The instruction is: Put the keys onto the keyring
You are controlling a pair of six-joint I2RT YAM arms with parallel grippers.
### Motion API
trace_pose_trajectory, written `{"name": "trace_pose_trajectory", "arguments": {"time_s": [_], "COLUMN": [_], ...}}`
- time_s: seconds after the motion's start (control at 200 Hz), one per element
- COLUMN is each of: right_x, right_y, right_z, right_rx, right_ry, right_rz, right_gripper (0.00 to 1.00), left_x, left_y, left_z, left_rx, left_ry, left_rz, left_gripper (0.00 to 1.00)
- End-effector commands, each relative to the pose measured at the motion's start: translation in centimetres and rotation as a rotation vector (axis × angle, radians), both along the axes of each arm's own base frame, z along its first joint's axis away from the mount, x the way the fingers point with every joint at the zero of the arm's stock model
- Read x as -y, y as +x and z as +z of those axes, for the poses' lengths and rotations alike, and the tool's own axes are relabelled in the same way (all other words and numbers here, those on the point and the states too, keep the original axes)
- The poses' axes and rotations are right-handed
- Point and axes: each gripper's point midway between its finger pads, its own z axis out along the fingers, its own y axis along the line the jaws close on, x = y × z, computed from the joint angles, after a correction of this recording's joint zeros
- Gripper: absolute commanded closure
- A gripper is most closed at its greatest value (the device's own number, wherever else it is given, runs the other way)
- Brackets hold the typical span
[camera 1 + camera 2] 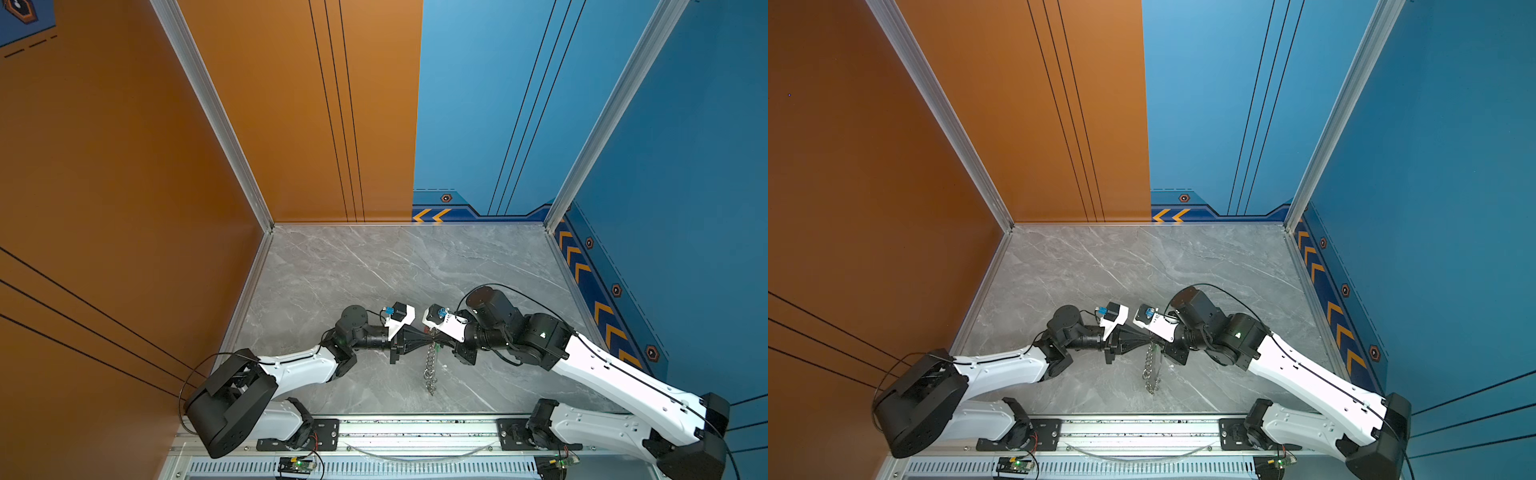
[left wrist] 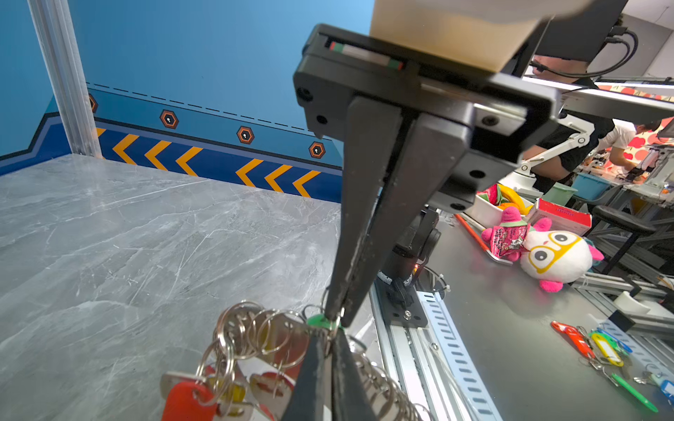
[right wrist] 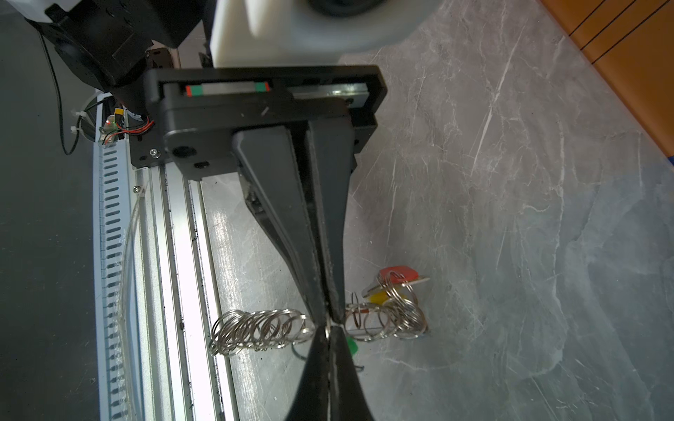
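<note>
Both grippers meet tip to tip above the middle of the grey table (image 1: 332, 270). The keyring (image 1: 430, 370) (image 1: 1152, 374), a row of silver rings, hangs from that spot. My left gripper (image 1: 428, 341) (image 2: 333, 330) is shut on the keyring (image 2: 255, 328). My right gripper (image 1: 436, 341) (image 3: 330, 330) is shut on the keyring (image 3: 255, 328) at the same spot. Keys hang on the rings: a red tag (image 3: 397, 273) (image 2: 186, 401), a yellow tag (image 3: 379, 297) and a green tag (image 2: 319, 320) (image 3: 352, 344) right at the pinch. Whether the green one is itself pinched does not show.
An aluminium rail (image 1: 415, 428) runs along the table's front edge. Orange and blue walls close off the other three sides. Outside the cell, a metal bench carries a plush toy (image 2: 554, 255) and several loose tagged keys (image 2: 601, 346).
</note>
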Motion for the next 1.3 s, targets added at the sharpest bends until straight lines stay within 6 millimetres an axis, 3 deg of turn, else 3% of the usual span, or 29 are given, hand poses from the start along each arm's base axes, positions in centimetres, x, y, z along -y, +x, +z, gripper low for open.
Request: {"name": "trace_pose_trajectory", "arguments": {"time_s": [0.0, 0.205, 0.45, 0.566, 0.676, 0.786, 1.291], "right_x": [-0.8, -0.9, 0.8, 2.7, 4.0, 4.2, 2.0], "right_y": [-0.4, -0.2, 1.7, 3.7, 5.2, 5.9, 4.8], "right_z": [1.5, 1.2, 2.6, 4.1, 4.1, 2.9, 0.1], "right_rx": [0.009, 0.005, 0.077, 0.114, 0.097, 0.073, 0.015], "right_ry": [0.046, 0.044, 0.087, 0.179, 0.239, 0.245, 0.216], "right_rz": [0.04, 0.029, -0.115, -0.255, -0.362, -0.412, -0.354], "right_gripper": [1.0, 1.0, 0.68, 0.63, 0.63, 0.64, 0.69], "left_x": [0.3, 0.4, -0.2, -0.5, -0.7, -0.8, -1.1], "left_y": [0.1, 0.6, 1.6, 1.9, 2.1, 2.3, 2.8], "left_z": [1.1, 1.3, 1.6, 1.8, 1.9, 2.1, 3.0], "left_rx": [0.016, 0.013, 0.04, 0.057, 0.062, 0.069, 0.08], "left_ry": [-0.022, -0.025, -0.035, -0.04, -0.042, -0.047, -0.066], "left_rz": [-0.011, 0.014, 0.097, 0.122, 0.143, 0.162, 0.211], "left_gripper": [0.97, 1.0, 1.0, 1.0, 1.0, 1.0, 1.0]}}
